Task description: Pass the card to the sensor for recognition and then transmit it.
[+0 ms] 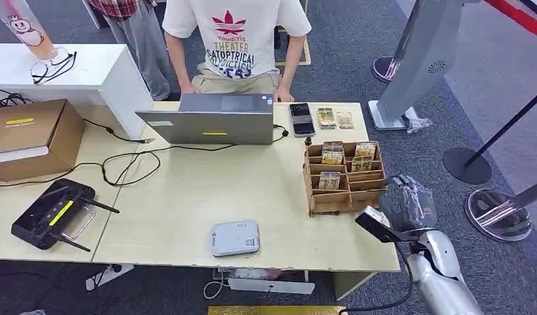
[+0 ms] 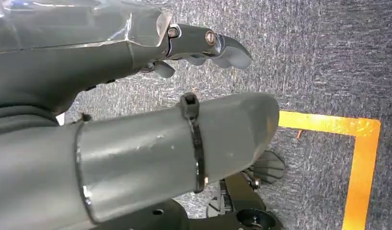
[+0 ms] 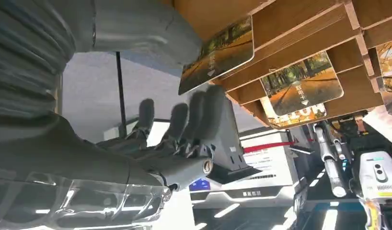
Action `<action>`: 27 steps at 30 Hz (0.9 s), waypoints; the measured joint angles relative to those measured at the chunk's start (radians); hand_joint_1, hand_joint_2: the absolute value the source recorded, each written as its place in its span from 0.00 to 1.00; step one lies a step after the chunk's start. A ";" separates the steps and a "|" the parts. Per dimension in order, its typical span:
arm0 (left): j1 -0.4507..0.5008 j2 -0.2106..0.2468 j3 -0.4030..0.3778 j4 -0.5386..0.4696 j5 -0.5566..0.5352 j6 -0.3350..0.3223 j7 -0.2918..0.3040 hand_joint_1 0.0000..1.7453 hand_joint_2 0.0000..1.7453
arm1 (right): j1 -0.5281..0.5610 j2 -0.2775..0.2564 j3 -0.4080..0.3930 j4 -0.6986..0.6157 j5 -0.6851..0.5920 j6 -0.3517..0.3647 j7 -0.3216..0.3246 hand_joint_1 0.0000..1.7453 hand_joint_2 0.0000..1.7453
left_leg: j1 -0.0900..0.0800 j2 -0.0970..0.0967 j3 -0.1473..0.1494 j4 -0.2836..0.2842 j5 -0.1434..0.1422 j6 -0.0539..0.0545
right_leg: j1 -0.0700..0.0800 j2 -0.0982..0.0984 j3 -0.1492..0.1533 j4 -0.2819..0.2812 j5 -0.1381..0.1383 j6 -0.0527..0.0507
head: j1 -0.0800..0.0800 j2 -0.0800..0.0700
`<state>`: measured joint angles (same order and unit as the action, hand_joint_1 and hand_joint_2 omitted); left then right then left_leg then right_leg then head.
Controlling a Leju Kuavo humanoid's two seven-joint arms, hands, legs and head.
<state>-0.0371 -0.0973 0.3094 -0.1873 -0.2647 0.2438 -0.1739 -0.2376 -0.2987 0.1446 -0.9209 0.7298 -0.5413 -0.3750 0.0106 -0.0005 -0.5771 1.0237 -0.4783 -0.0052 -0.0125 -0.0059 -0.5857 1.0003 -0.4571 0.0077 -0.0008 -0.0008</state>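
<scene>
right hand, empty, beside card rack

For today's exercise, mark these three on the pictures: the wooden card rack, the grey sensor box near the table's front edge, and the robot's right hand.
wooden card rack (image 1: 344,191), head view, front rows of dividers.
grey sensor box (image 1: 235,237), head view, middle of its top face.
right hand (image 1: 409,200), head view, back of the hand.

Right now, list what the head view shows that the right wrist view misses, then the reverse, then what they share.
Head view alone: the laptop, phone, white sensor box, and a person behind the table.

Right wrist view alone: the card faces close up, with one card sticking out next to the thumb.

Shared: the right hand open beside the wooden card rack.
</scene>
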 joint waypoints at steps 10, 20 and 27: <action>0.000 0.000 0.000 0.000 -0.001 0.000 0.000 0.00 0.00 | 0.000 0.000 -0.001 0.003 -0.010 0.002 -0.004 0.95 1.00 | 0.000 0.000 0.000 0.000 0.000 0.000 | 0.000 0.000 0.000 0.000 0.000 0.000 | 0.000 0.000; -0.001 0.000 0.000 0.000 -0.002 0.000 0.000 0.00 0.00 | -0.001 0.000 -0.003 0.005 -0.018 0.004 -0.009 0.95 1.00 | 0.000 0.000 0.000 0.000 0.000 0.000 | 0.000 0.000 0.000 0.000 0.000 0.000 | 0.000 0.000; -0.001 0.000 0.000 0.000 -0.002 -0.002 0.000 0.00 0.00 | -0.007 0.000 -0.003 0.005 -0.018 0.004 -0.009 0.97 1.00 | 0.000 0.000 0.000 0.000 0.000 0.000 | 0.000 0.000 0.000 0.000 0.000 0.000 | 0.000 0.000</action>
<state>-0.0378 -0.0969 0.3094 -0.1873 -0.2663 0.2419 -0.1740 -0.2450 -0.2987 0.1415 -0.9159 0.7115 -0.5371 -0.3838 0.0106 -0.0005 -0.5770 1.0237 -0.4783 -0.0052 -0.0125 -0.0059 -0.5857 1.0003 -0.4571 0.0078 -0.0008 -0.0008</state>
